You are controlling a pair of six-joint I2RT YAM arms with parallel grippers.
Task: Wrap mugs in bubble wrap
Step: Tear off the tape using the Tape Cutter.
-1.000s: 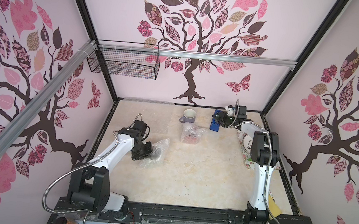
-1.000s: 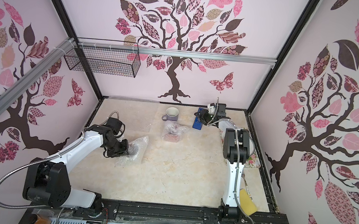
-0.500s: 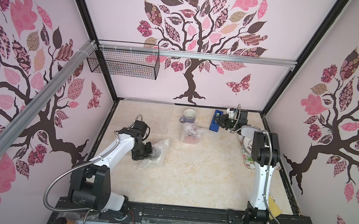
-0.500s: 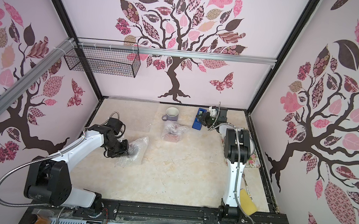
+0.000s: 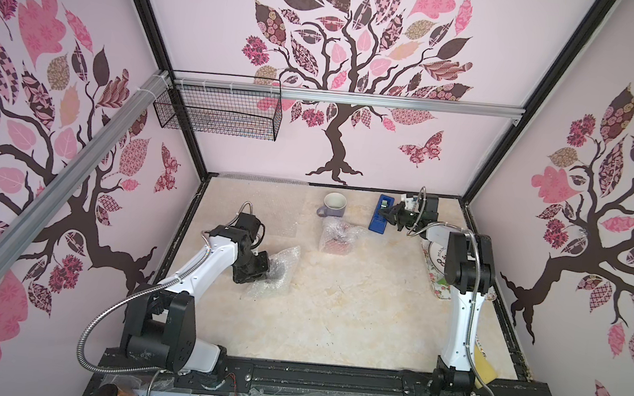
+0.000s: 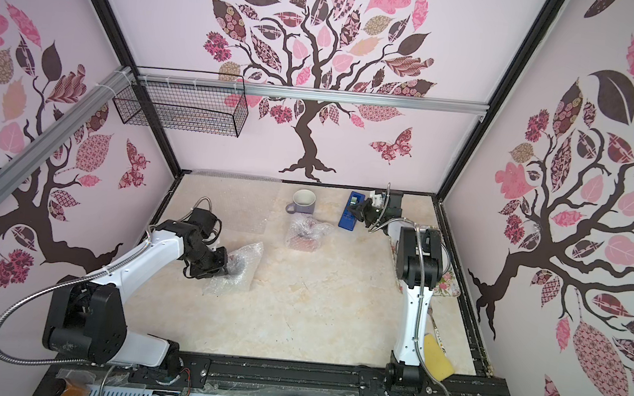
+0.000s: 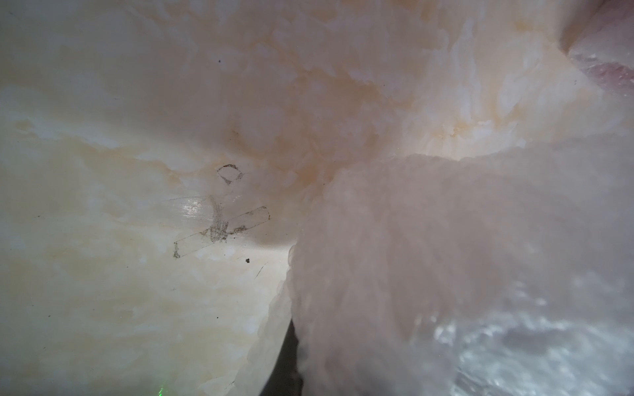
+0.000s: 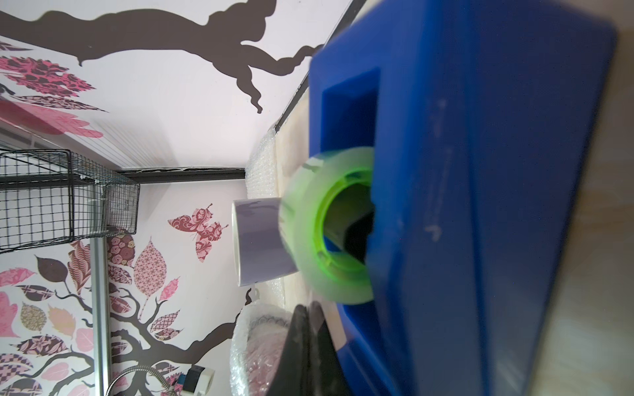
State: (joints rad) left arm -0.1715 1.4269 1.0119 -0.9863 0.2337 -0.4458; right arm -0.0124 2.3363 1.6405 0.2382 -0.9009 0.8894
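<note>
The left end effector (image 5: 265,273) was closed on a bubble-wrap bundle (image 5: 279,267) that lay on the desk (image 5: 334,321) toward its left side. Its fingers were buried in the crinkled plastic. Which mug sat inside could not be told, and the left wrist view gave little more than blurred wrap pressed close to the lens.

A second wrapped bundle (image 5: 337,238), reddish within, lay near the middle toward the back, and the bare lavender mug (image 5: 334,205) stood upright just behind it. A flat sheet of bubble wrap (image 5: 265,180) lay along the back edge.

The right end effector (image 5: 389,215) was at the blue tape dispenser (image 5: 379,218) near the far right corner, with its jaws closed. The right wrist view showed the tape roll (image 8: 329,226) on its green core seated in the dispenser. Whether a tape end was actually pinched could not be seen.

The step in hand seemed to be drawing tape to seal the left bundle. Doing it well would have meant:

- confirming the tape was truly caught before pulling
- drawing it steadily along the dispenser's length and down across the cutter, so the light dispenser neither lifted nor slid
- carrying the strip taut and clear of the wrapped bundle between, since loose tape would likely fold on itself or snag on plastic

The left grip would have needed to hold the overlap shut, with the seam turned up and reachable, so the strip could land across both layers
</note>
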